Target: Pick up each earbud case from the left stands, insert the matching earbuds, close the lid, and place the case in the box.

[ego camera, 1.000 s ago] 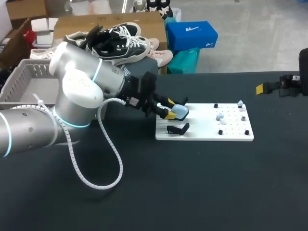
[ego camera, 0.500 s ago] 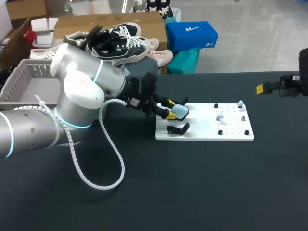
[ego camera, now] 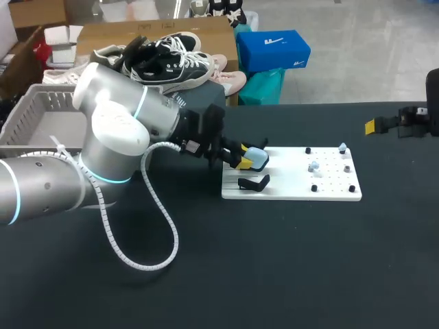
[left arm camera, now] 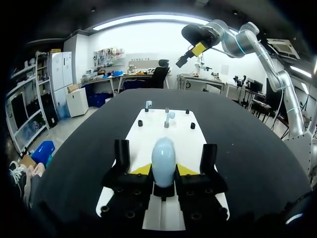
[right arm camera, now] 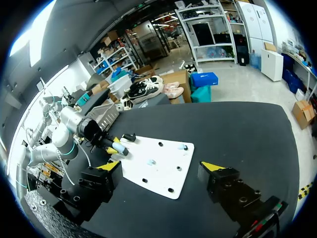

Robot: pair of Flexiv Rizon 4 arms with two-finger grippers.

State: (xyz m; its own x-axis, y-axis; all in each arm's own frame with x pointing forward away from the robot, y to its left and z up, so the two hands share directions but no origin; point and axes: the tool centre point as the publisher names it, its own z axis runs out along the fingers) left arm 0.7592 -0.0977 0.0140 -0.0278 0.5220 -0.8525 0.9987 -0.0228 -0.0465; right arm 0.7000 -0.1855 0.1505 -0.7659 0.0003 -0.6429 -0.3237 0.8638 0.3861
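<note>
One pale blue earbud case (ego camera: 257,159) is being dealt with, a little above the middle of the head view, at the left end of the white board (ego camera: 288,186). The left gripper (left arm camera: 163,169) is narrowed onto it, a yellow tip against each side. The case seems to sit on its stand, so I judge the step to be the pick-up, with the grasp made and the lift not yet done.

The next move calls for a clean lift off the stand, clear of the empty black stand (ego camera: 254,183) just below it. The pale earbuds (ego camera: 313,166) wait on pegs to the right, and the box (ego camera: 41,103) is at the upper left. The right gripper (right arm camera: 161,166) hangs above the tabletop, spread wide and holding nothing.
</note>
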